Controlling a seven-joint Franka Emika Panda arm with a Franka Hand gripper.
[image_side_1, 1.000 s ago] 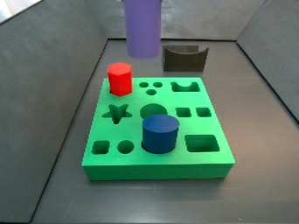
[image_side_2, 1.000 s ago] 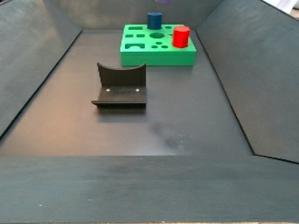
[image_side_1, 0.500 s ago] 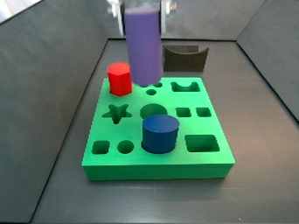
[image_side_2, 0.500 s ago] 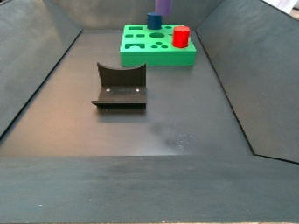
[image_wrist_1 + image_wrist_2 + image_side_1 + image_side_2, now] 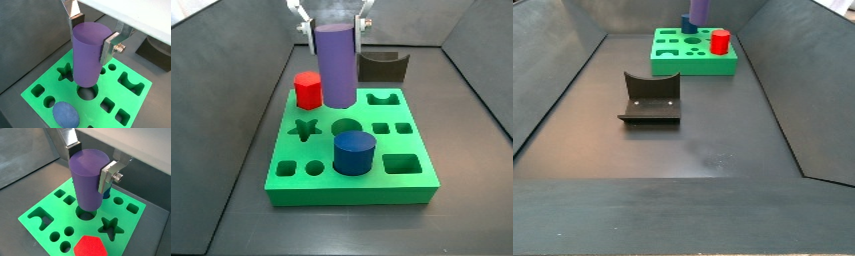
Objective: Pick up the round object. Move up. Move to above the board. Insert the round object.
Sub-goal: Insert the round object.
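I see the round object (image 5: 89, 55): tall matte purple cylinder, upright, clamped near its top by the gripper (image 5: 93, 31) | its lower end hangs over the large round hole, possibly just clear of it | the board (image 5: 420, 176): thick bright-green block, shaped cut-outs, flat on the floor.

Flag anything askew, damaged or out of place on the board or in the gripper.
Nothing stands out. The gripper holds the purple cylinder upright above the green board, over a round hole. The blue cylinder and red prism stand upright in the board.
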